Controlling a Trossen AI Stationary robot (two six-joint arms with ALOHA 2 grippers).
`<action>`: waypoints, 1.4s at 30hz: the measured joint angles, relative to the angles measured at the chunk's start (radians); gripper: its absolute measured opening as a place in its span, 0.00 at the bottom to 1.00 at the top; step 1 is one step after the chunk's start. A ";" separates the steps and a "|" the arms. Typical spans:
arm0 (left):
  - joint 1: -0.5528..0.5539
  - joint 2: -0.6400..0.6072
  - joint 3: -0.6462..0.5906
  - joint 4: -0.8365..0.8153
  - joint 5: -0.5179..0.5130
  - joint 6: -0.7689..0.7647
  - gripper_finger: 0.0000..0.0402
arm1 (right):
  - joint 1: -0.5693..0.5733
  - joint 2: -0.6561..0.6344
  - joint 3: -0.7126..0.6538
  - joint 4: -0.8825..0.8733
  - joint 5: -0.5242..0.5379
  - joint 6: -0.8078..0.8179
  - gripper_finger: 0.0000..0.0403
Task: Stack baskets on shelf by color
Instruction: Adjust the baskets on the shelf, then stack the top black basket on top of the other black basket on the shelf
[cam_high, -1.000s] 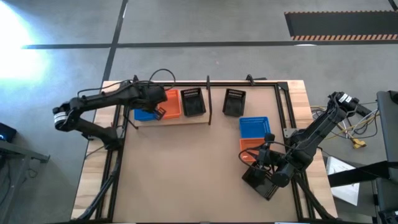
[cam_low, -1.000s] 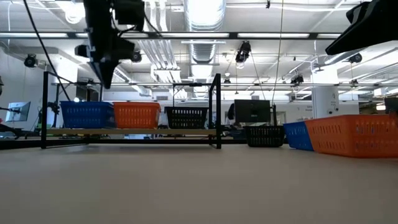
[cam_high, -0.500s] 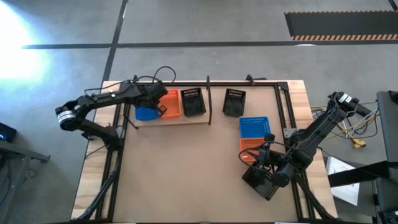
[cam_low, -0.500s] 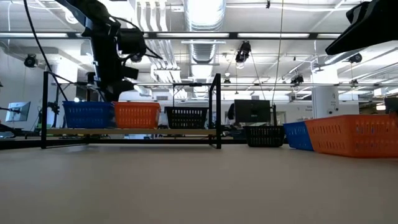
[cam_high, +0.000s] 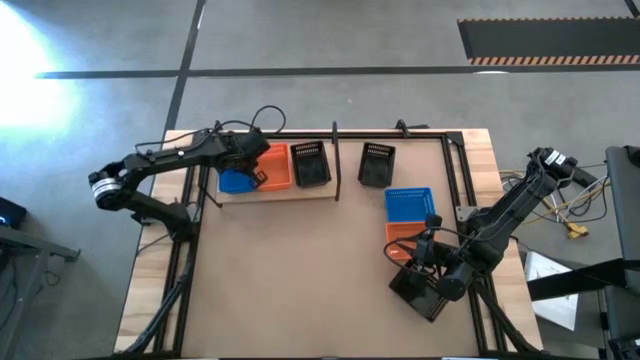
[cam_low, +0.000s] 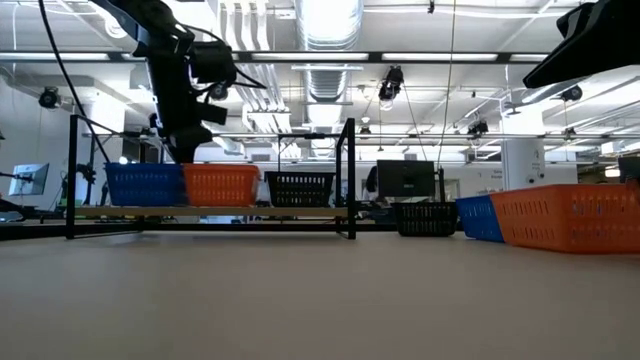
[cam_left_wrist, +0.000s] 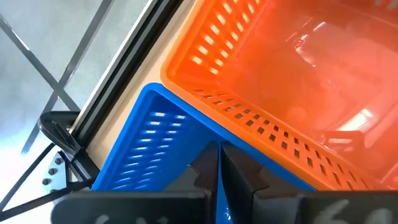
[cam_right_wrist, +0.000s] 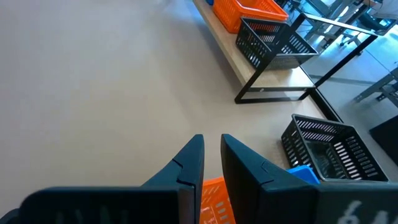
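Pale wood shelf (cam_high: 270, 191) sits toward 11 o'clock on the brown counter (cam_high: 300, 270), edged by thin black rods. On it, in a row: blue basket (cam_high: 234, 182) at the 9 o'clock end, orange basket (cam_high: 275, 166) touching it, black basket (cam_high: 310, 165) next along. Off the shelf's 3 o'clock end, a second black basket (cam_high: 376, 164) stands on the counter, beside the black upright rod (cam_high: 336, 160). Toward 3 o'clock of the counter a second blue basket (cam_high: 408, 205) lies with a second orange basket (cam_high: 402, 240) just on its 6 o'clock side; the low view shows these two side by side at the right edge. A further black basket (cam_high: 418, 293) sits at about 5 o'clock under the right arm. Left gripper (cam_high: 254, 176) hangs over the seam between the shelf's blue and orange baskets; in the left wrist view its jaws are nearly closed, a thin slit between them, holding nothing, with the blue wall directly ahead. Right gripper (cam_high: 428, 262) hovers near the orange basket at 4 o'clock; right wrist view shows its jaws close together with a narrow gap, empty. No readable writing, brand or label on baskets, shelf or arms.
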 joint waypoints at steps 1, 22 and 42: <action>0.000 0.000 0.000 0.001 0.002 0.002 0.00 | 0.000 0.000 0.000 0.000 0.000 0.000 0.12; -0.025 -0.083 0.003 -0.004 -0.055 0.057 0.00 | 0.000 0.000 0.000 0.000 0.000 0.000 0.12; -0.724 -0.137 -0.125 0.557 -0.228 -0.161 0.00 | -0.468 0.000 -0.006 0.061 -0.232 -0.402 0.04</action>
